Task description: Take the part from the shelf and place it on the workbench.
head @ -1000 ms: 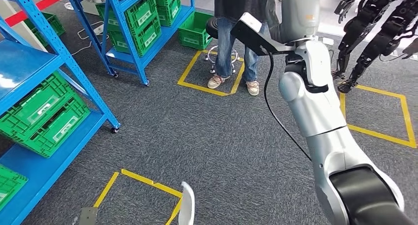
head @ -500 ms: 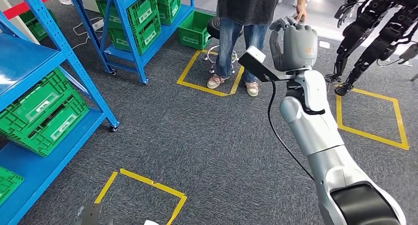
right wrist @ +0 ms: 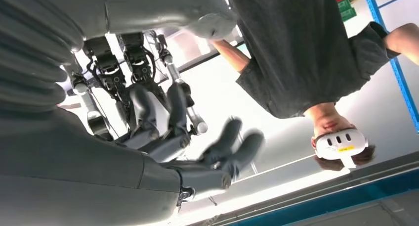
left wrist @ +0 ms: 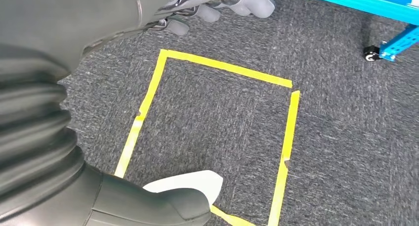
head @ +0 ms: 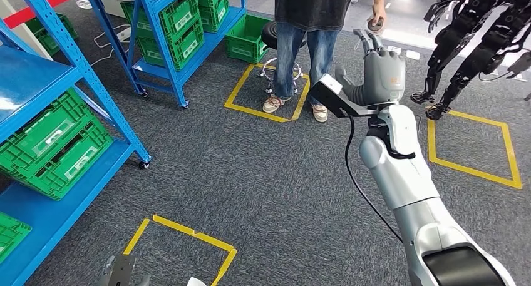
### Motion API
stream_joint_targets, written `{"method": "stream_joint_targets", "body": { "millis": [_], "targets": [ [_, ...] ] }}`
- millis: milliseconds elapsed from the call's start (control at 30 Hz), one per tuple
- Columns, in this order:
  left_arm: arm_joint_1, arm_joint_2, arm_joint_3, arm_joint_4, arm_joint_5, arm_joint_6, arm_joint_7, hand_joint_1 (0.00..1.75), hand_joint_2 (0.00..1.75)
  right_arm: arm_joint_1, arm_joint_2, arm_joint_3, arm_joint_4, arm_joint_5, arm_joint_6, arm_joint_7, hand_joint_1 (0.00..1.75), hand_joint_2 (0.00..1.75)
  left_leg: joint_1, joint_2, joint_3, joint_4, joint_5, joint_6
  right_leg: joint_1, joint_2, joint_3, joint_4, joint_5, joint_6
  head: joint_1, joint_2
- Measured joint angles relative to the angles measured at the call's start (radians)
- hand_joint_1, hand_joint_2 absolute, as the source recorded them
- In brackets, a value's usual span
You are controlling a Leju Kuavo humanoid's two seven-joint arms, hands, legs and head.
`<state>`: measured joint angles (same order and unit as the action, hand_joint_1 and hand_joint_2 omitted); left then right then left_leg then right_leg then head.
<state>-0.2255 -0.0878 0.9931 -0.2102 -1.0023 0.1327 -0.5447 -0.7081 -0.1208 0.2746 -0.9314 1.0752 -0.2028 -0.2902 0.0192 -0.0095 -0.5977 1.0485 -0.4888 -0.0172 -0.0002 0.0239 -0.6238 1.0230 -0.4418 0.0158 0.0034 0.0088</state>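
Your right hand [head: 376, 64] has dropped and uncurled — fingers spread, holding nothing; left hand [left wrist: 217, 3] empty too. Part unseen on the shelf [head: 75, 61] — judge weight and hold later.

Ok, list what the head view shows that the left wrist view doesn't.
Head view, not left wrist: the raised right hand, empty; a person standing beyond it; green crates on blue shelves; a black robot. Left wrist, not head: the left hand's fingers close up, holding nothing. Both: the yellow tape square, grey carpet and a shelf caster.
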Motion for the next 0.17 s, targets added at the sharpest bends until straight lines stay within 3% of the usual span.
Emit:
{"method": "stream_joint_targets", "body": {
  "millis": [167],
  "targets": [
    [-0.002,0.001,-0.001,0.000,0.008,0.000,0.004,0.00,1.75,-0.001,0.000,-0.002,-0.001,0.004,0.006,0.000,0.00,0.00,0.001,0.000,0.000,-0.001,0.001,-0.002,0.000,0.000,0.000,0.001,0.000,0.000,0.000,0.000]
  ]
}}
